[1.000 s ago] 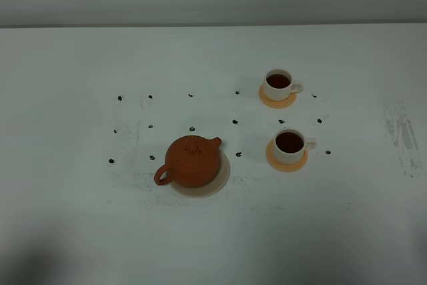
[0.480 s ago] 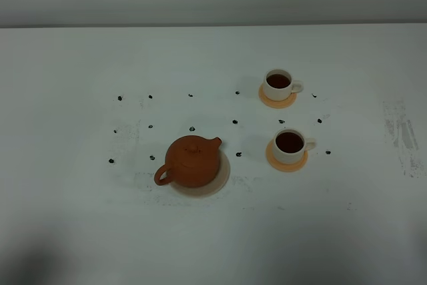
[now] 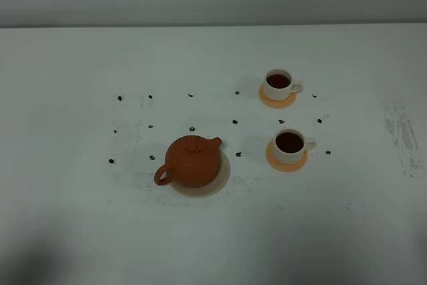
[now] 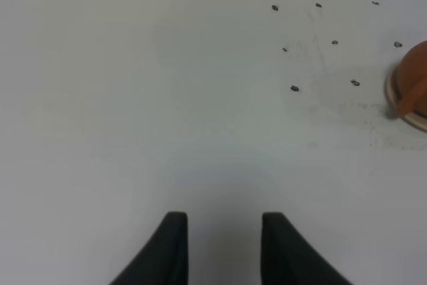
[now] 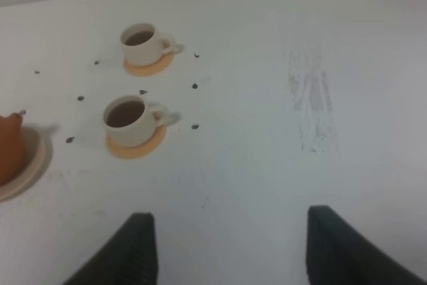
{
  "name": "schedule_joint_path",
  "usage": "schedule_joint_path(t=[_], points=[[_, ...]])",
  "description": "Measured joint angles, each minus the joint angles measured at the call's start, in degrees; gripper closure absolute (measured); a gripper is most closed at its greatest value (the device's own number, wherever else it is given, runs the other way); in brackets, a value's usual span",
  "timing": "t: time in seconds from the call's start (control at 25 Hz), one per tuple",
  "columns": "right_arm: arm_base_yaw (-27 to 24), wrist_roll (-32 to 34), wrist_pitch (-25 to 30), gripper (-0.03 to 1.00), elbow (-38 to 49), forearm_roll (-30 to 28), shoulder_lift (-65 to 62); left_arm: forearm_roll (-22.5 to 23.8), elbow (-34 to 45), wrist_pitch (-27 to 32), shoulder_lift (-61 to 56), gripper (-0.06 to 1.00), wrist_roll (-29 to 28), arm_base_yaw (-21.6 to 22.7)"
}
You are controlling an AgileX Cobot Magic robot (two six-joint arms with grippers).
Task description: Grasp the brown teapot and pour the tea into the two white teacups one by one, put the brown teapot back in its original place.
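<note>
The brown teapot (image 3: 192,161) stands upright on its pale beige disc (image 3: 224,175), the original place, left of centre on the white table. Two white teacups (image 3: 278,83) (image 3: 289,145) stand to its right, each holding dark tea. In the left wrist view my left gripper (image 4: 223,217) is open over bare table with nothing between its fingers, and the teapot (image 4: 415,71) shows only at the frame's edge. My right gripper (image 5: 230,215) is open wide and empty, apart from the cups (image 5: 140,41) (image 5: 127,117). Neither gripper shows in the exterior high view.
Each cup rests on a small orange coaster (image 3: 277,101) (image 3: 287,163). Small black marks (image 3: 191,128) dot the white table (image 3: 80,218) around the teapot and cups. A grey smudge (image 3: 400,135) lies at the right.
</note>
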Motion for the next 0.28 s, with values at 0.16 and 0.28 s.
schedule_joint_path(t=[0.16,0.28], points=[[0.00,0.00,0.00,0.46,0.00,0.00,0.00,0.00,0.00,0.00,0.00,0.64,0.00,0.00],[0.00,0.00,0.00,0.46,0.00,0.00,0.00,0.00,0.00,0.00,0.00,0.64,0.00,0.00]])
